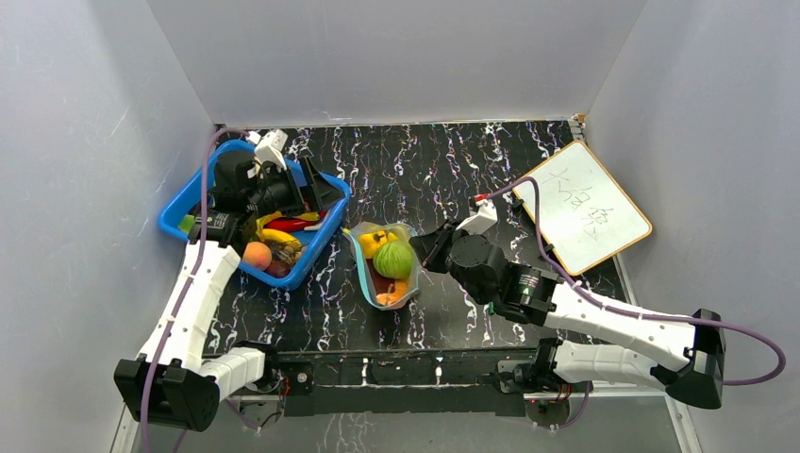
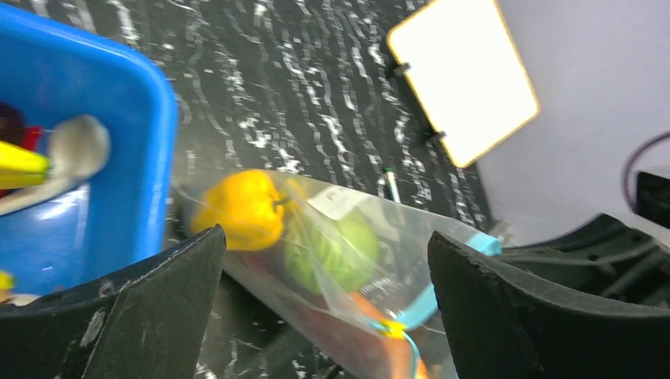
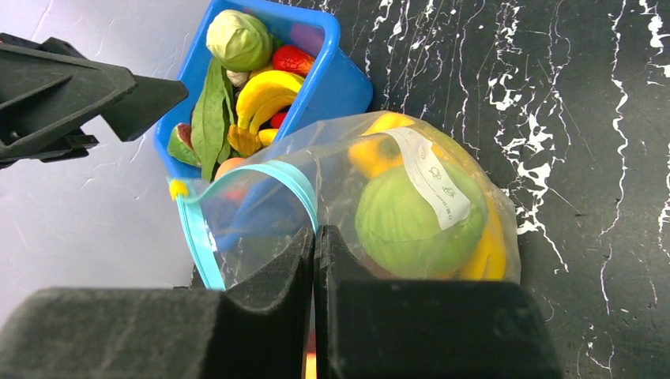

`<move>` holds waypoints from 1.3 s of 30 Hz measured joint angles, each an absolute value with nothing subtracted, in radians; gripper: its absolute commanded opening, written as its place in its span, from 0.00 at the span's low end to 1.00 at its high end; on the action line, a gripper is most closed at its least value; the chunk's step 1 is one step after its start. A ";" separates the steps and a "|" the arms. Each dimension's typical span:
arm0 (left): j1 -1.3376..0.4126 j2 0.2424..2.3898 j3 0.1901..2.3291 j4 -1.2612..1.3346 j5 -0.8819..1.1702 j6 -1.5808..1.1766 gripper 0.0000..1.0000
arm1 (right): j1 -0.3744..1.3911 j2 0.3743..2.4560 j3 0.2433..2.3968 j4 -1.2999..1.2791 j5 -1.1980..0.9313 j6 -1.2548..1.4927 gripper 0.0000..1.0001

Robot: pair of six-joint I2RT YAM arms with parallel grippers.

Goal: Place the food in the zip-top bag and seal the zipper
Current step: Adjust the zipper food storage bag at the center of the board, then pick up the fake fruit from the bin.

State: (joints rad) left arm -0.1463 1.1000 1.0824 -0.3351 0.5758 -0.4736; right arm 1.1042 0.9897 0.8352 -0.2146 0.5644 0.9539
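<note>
a black surface [image 1: 443, 170] veined with white, like marble, fills the middle. plain pale grey walls box it in: the back wall [image 1: 396, 57] at 12 o'clock, the left wall [image 1: 85, 189] at 9 o'clock, the right wall [image 1: 717, 123] at 3 o'clock. the light is soft and even.

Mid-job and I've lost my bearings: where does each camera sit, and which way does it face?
Top external: above and behind the robot, looking down on the table; left arm and right arm show, blue bin left, whiteboard right.
Left wrist: over the bin's edge, facing the whiteboard across the zip-top bag; the open left gripper frames it.
Right wrist: at the bag's mouth, facing the bin; the right gripper, shut on the bag's edge, fills the bottom.
Shared: both wrist views show bag and bin.
</note>
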 measured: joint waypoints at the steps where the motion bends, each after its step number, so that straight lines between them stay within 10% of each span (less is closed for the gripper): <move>1: -0.146 1.101 1.094 -0.354 0.550 -0.458 0.99 | 1.104 0.989 0.835 -0.218 0.567 0.956 0.00; 10: -0.140 1.101 1.120 -0.520 0.194 -0.373 0.97 | 1.104 0.957 0.833 -0.231 0.580 0.964 0.00; 17: -0.067 1.110 1.041 -0.558 0.128 -0.361 0.60 | 1.104 0.951 0.822 -0.236 0.580 0.970 0.00; 39: -0.027 1.160 0.884 -0.571 0.097 -0.331 0.40 | 1.104 0.950 0.820 -0.236 0.579 0.976 0.00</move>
